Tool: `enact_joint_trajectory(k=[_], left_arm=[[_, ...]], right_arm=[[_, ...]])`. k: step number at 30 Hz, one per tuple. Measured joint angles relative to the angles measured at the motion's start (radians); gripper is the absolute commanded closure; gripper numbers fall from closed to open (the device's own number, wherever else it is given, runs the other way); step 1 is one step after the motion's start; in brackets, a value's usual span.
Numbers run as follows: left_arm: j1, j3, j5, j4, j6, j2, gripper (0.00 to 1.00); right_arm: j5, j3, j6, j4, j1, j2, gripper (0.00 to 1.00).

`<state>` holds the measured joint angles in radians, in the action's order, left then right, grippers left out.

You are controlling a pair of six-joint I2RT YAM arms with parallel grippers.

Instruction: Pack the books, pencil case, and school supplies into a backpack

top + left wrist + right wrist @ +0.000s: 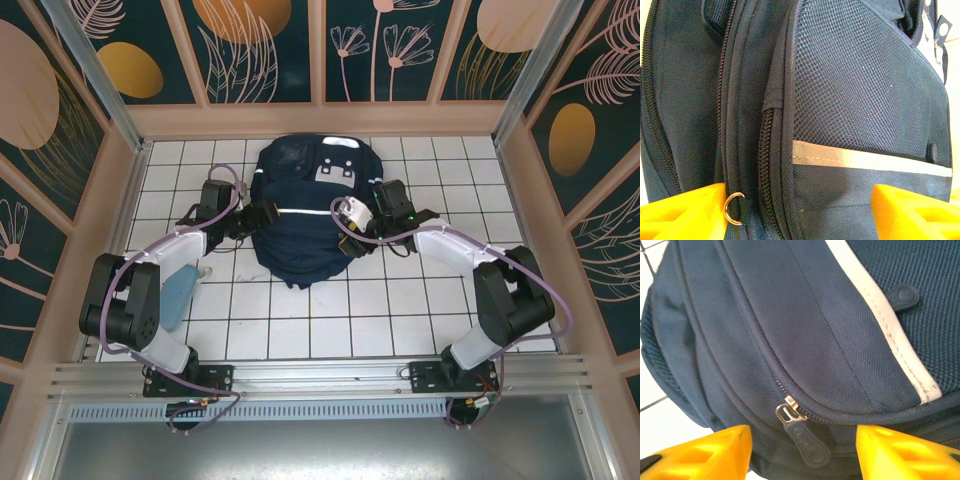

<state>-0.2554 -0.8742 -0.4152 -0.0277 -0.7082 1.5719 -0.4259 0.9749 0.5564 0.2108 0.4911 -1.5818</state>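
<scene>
Between the parted yellow fingers of the right gripper (802, 450) lies a rubbery zipper pull (807, 446), not gripped. It looks like the soundest hold, though it is small and probably slippery. The left gripper (800, 212) also stands wide open, with a metal ring (735, 207) beside one finger. Just ahead of both, the backpack (300, 215) lies slumped on the counter (300, 320); its soft, floppy cloth would likely bunch if pinched. Its contents are hidden. The pale blue object (180, 295) beneath the left arm is hard to identify.

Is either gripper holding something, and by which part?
Nothing is held. The right gripper stands open around the zipper pull, not touching it; the left gripper stands open at the backpack.
</scene>
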Motion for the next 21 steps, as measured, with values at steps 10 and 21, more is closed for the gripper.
enact_joint_trajectory(k=[10, 21], left_arm=[[0.001, 0.001, -0.018, -0.014, -0.003, 0.007, 0.31], [0.023, 0.032, -0.020, -0.063, -0.003, 0.008, 0.44]], right_arm=[[0.035, 0.000, -0.078, -0.005, 0.041, -0.019, 0.88], [0.173, 0.005, -0.270, -0.046, 0.192, -0.025, 1.00]])
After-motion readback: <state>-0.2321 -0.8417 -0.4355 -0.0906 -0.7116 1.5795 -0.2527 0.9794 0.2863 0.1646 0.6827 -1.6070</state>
